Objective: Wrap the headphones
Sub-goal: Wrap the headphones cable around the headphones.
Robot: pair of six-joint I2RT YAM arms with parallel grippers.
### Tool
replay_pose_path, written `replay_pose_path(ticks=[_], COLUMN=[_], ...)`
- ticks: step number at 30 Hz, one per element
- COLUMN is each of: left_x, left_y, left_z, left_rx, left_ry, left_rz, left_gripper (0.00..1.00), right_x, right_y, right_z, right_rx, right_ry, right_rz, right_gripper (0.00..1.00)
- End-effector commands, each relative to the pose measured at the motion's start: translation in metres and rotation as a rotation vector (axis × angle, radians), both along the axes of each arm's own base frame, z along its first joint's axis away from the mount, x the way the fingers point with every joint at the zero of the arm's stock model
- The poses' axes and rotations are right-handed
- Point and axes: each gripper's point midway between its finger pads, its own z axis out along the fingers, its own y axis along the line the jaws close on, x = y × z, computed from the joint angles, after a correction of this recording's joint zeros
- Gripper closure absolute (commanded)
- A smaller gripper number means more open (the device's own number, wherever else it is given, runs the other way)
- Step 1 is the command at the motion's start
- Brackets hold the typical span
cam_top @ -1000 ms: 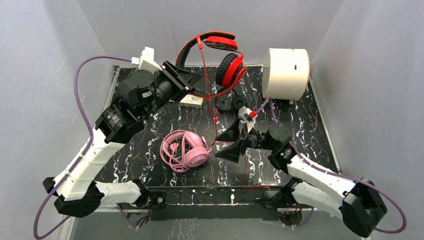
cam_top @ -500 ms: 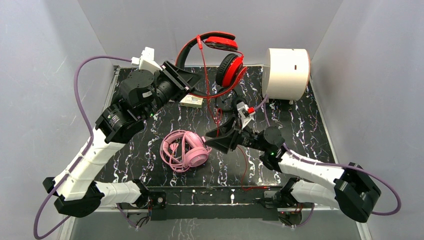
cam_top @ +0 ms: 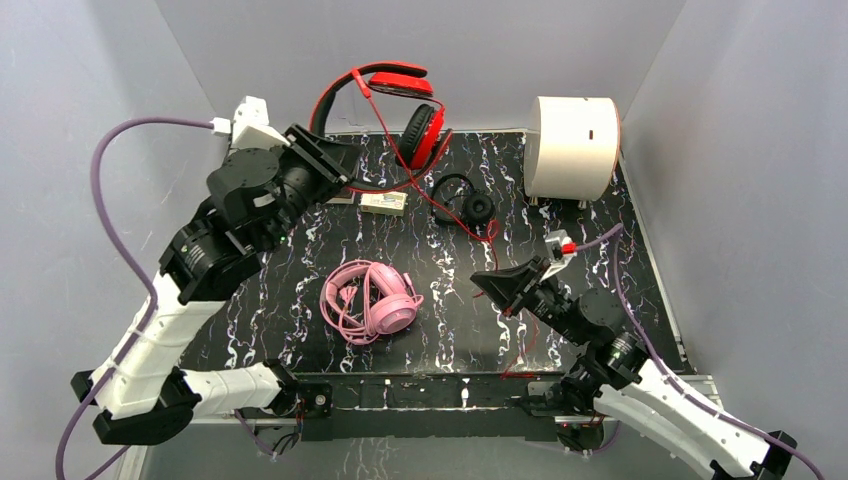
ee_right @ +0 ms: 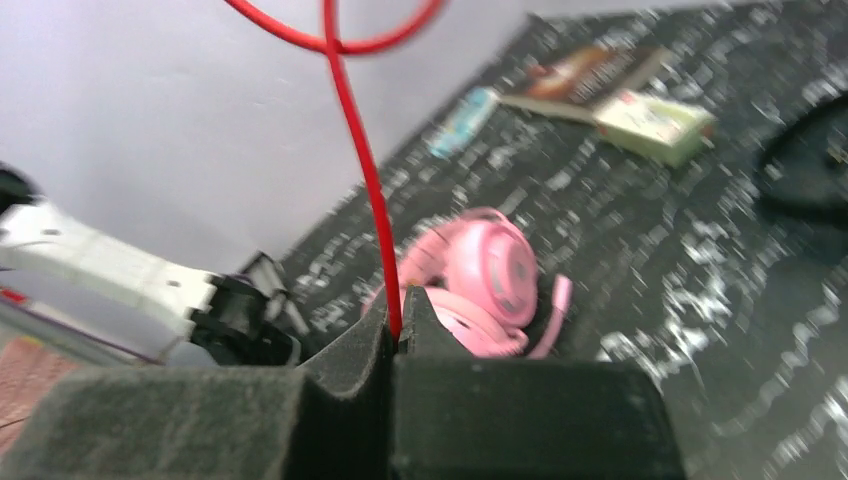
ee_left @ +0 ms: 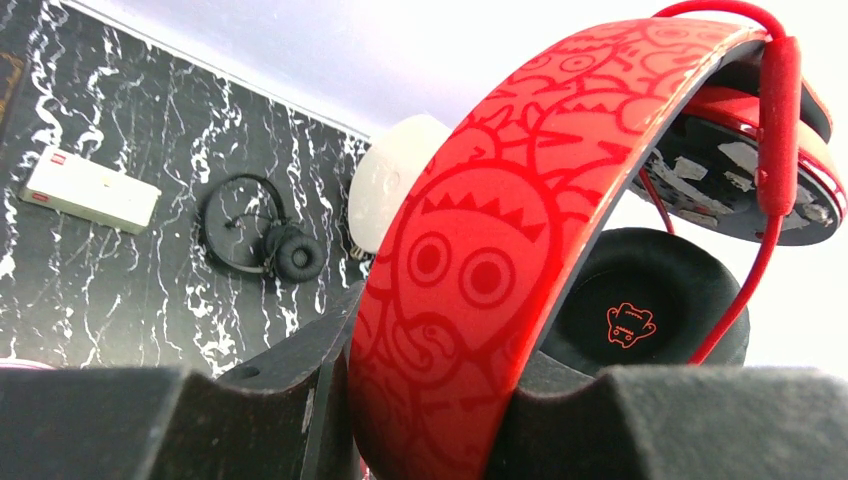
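- Right gripper point(cam_top: 486, 283) was drawn toward the right side of the surface point(cam_top: 600, 250), pinched on the red cable point(ee_right: 362, 160).
- Left gripper point(cam_top: 345, 168) was clamped on the headband of the red headset point(cam_top: 398, 77).

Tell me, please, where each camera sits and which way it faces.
Top external: above and behind, looking down on the table; left arm and right arm show.
Left wrist: faces the far wall; left claw grips the red headphones by the headband.
Right wrist: faces left across the table; right claw shut on the red cable.
Shared: right wrist and top both show the pink headphones; left wrist and top, the black headphones.
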Motion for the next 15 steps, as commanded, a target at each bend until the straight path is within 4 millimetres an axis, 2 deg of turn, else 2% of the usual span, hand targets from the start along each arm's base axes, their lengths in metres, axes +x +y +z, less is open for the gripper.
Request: replay_pose_path(ticks=[1,2,4,8,11,13,15], left_x=[-0.013,-0.014,-0.018,-0.031,-0.044,-0.054,-0.068], left_y=[0.028,0.026,0.02,0.013,0.011,0.002,-0.011], left_z=[0.056,0.058,0.062,0.07,0.078,0.079,0.073], left_rx=[-0.135,-0.146,-0.167,-0.208,-0.236,-0.233,-0.195], left_ry=[-0.137,-0.138,-0.14,-0.136,-0.152,-0.152,-0.135], left_rz=[0.058,0.044,0.0,-0.072,-0.133,-0.213,-0.324], left_gripper=[1.0,1.0,1.0,1.0,1.0,1.0,1.0], right_x=[0.016,0.018,0.02,0.039,0.052,0.065,0.081], right_y=[-0.034,-0.038,-0.035,-0.038,-0.033,-0.032,-0.031], right_z=[-0.1,-0.109,-0.115,-0.138,-0.152,-0.146,-0.125], right_rx=[-0.353,-0.398,-0.462,-0.637,-0.646,-0.58,-0.515], right_ry=[0.219,0.245,0.245,0.31,0.368,0.375,0.318], right_rz=[-0.182,-0.202,-0.188,-0.237,-0.163,-0.131,-0.096], right_gripper=[1.0,1.0,1.0,1.0,1.0,1.0,1.0])
